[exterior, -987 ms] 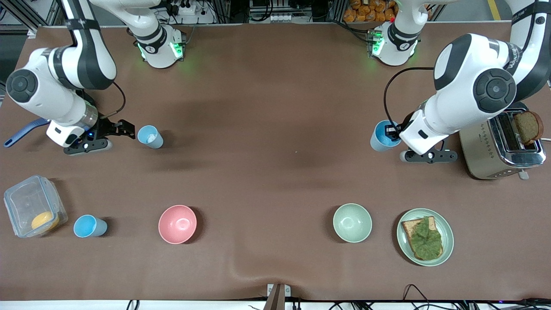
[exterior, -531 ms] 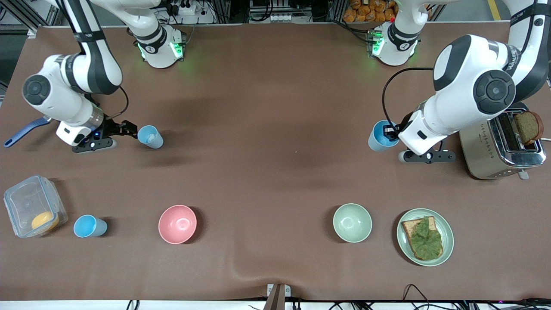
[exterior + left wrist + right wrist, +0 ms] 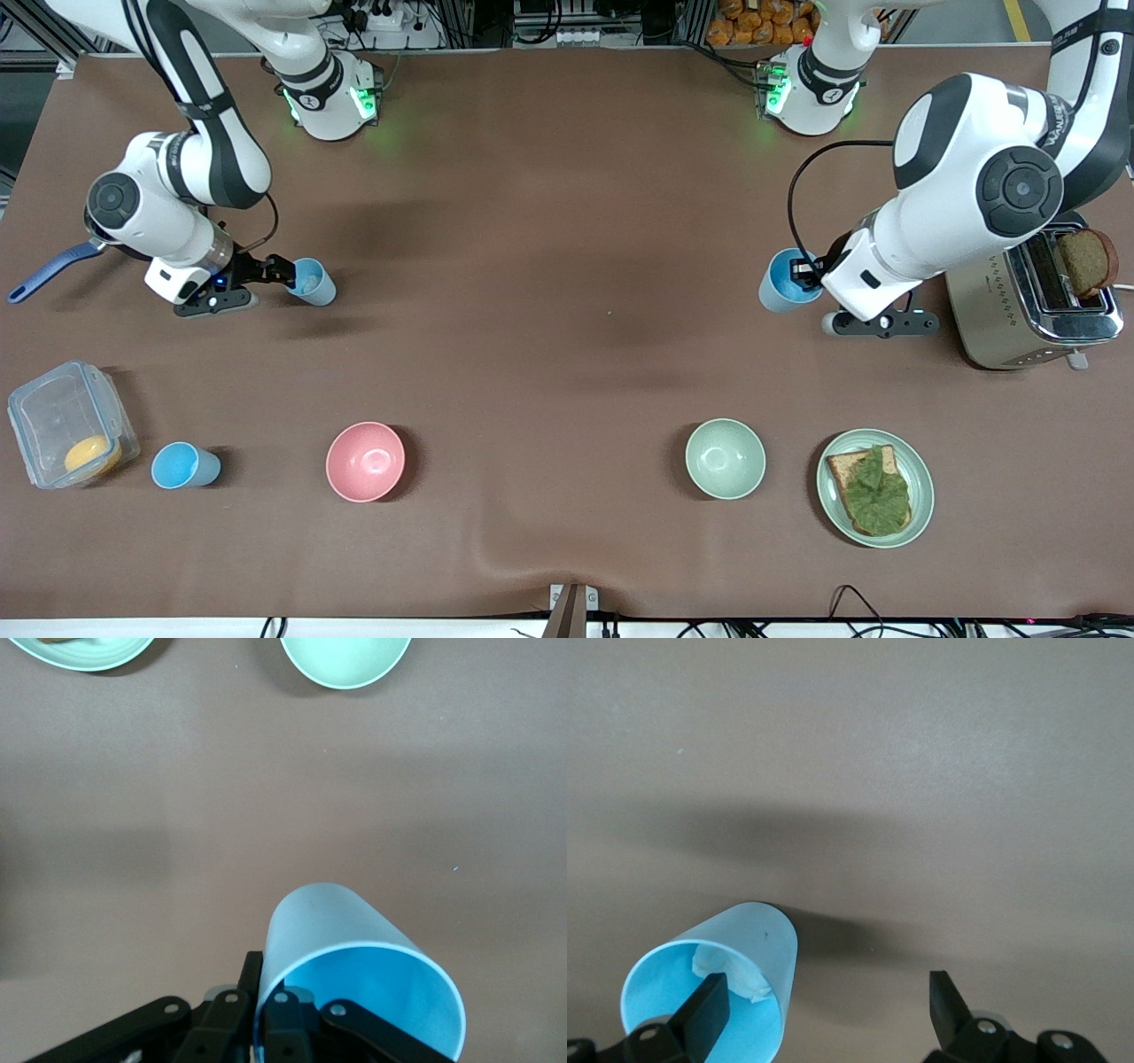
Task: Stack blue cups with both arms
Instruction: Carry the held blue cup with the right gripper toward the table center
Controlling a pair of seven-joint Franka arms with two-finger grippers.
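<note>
One light, stiff, slippery blue cup [image 3: 784, 281] is clamped at its rim by the left tool [image 3: 266, 1014] up over the counter; the right tool [image 3: 824, 1005] is spread apart around another cup's [image 3: 713, 988] rim.

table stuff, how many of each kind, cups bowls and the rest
Light-blue plastic cups: 3
Bowls: 2, pink and pale green
Green plate with toast: 1
Silver toaster: 1
Clear plastic box: 1
Total: 8
</note>
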